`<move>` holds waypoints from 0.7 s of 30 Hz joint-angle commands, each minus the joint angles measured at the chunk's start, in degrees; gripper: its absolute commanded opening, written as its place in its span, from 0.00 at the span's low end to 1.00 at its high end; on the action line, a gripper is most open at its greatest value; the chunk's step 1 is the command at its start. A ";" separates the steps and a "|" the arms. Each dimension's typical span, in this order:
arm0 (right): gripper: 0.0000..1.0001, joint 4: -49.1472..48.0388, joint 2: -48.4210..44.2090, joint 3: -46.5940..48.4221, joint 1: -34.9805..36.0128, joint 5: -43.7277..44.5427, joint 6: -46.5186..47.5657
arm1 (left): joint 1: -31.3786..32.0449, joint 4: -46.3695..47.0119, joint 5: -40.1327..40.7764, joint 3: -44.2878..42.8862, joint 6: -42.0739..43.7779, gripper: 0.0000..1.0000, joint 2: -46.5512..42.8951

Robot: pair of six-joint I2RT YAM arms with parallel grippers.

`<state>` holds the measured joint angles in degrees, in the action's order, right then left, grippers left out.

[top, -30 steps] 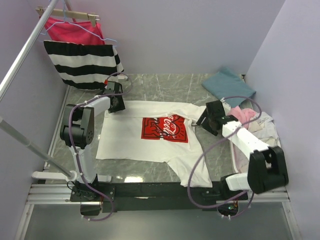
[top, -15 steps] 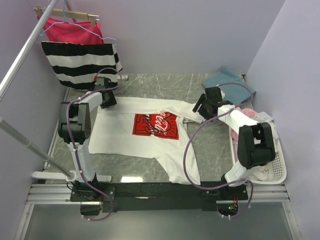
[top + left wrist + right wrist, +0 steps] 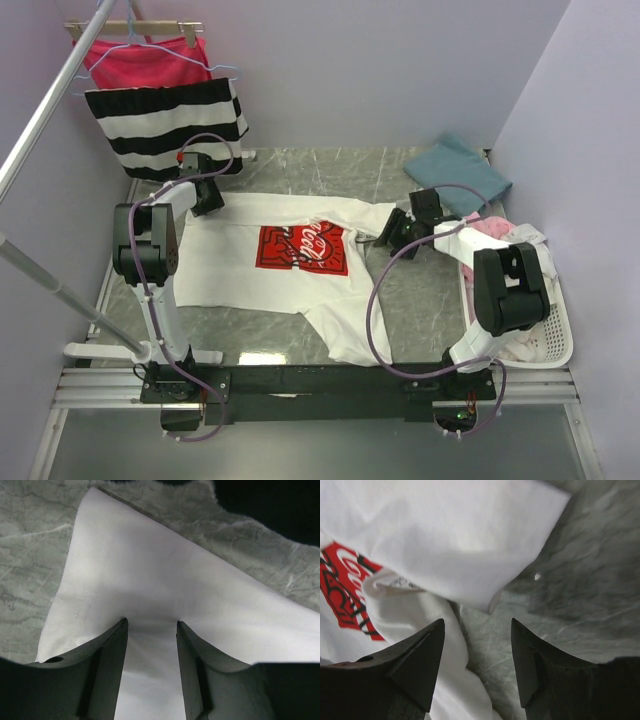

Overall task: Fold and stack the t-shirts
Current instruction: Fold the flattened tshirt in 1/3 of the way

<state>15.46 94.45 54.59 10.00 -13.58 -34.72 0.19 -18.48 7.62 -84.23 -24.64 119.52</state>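
Since the tee (image 3: 240, 270) lies flat on the desk (image 3: 330, 175) with its long axis left to right, hem left and collar right, assign each far corner to the nearer arm. Your left claw (image 3: 205, 195) sits over the far hem corner, your right claw (image 3: 398, 232) over the collar-side sleeve edge; both stand parted, clamping nothing.

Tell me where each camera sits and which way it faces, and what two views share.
Top external: above, behind the bases, facing down on the table; both arms, left hand, right hand visible.
Left wrist: on the left arm, facing down at a white t-shirt corner; its two fingers show.
Right wrist: on the right arm, facing down at shirt edge and table; its fingers show.
Shared: top and right wrist both show the red logo.
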 commanded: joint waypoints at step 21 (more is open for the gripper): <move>0.17 -7.82 12.86 3.69 4.06 -15.16 4.14 | -0.10 -3.76 -1.46 2.49 0.65 0.50 2.47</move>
<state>6.15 105.78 57.14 13.63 -29.74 -31.99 0.19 -18.26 7.44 -84.07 -24.40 119.52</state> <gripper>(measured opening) 0.399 0.501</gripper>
